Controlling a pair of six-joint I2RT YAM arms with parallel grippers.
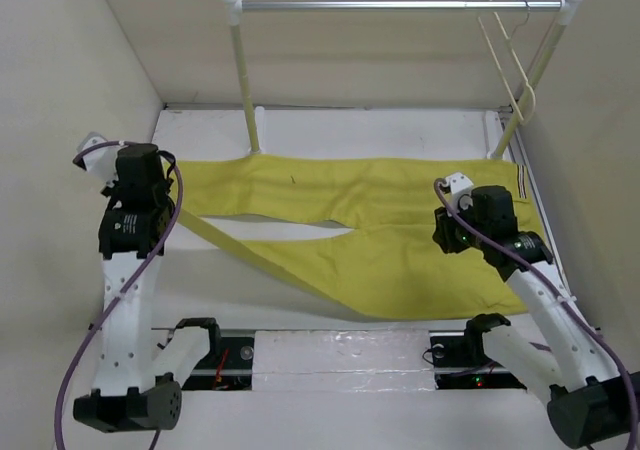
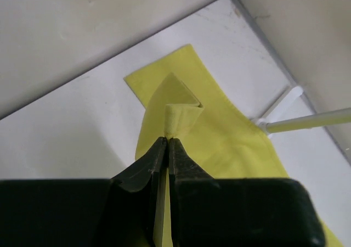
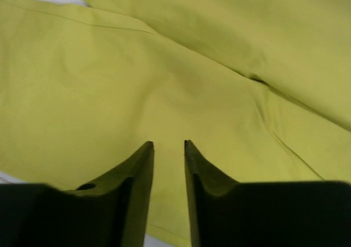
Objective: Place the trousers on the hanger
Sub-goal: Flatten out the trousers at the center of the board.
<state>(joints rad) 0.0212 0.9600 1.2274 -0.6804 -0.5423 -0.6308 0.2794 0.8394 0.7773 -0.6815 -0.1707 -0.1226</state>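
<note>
The mustard-yellow trousers point(image 1: 400, 260) lie spread across the table, legs to the left and waistband to the right. My left gripper point(image 1: 172, 208) is shut on the end of the near leg, which rises off the table in a taut strip. In the left wrist view the jaws point(image 2: 167, 140) pinch a folded bit of yellow cloth point(image 2: 181, 118). My right gripper point(image 1: 447, 238) hovers over the seat of the trousers. Its fingers point(image 3: 168, 144) stand slightly apart above flat cloth point(image 3: 192, 82), with nothing between them. The cream hanger point(image 1: 510, 70) hangs from the rail at the back right.
A metal rail point(image 1: 400, 5) on white posts point(image 1: 245, 80) spans the back of the table. Cream walls close in on the left, back and right. The left post's foot point(image 2: 274, 125) shows in the left wrist view. Black arm bases sit along the near edge point(image 1: 340, 355).
</note>
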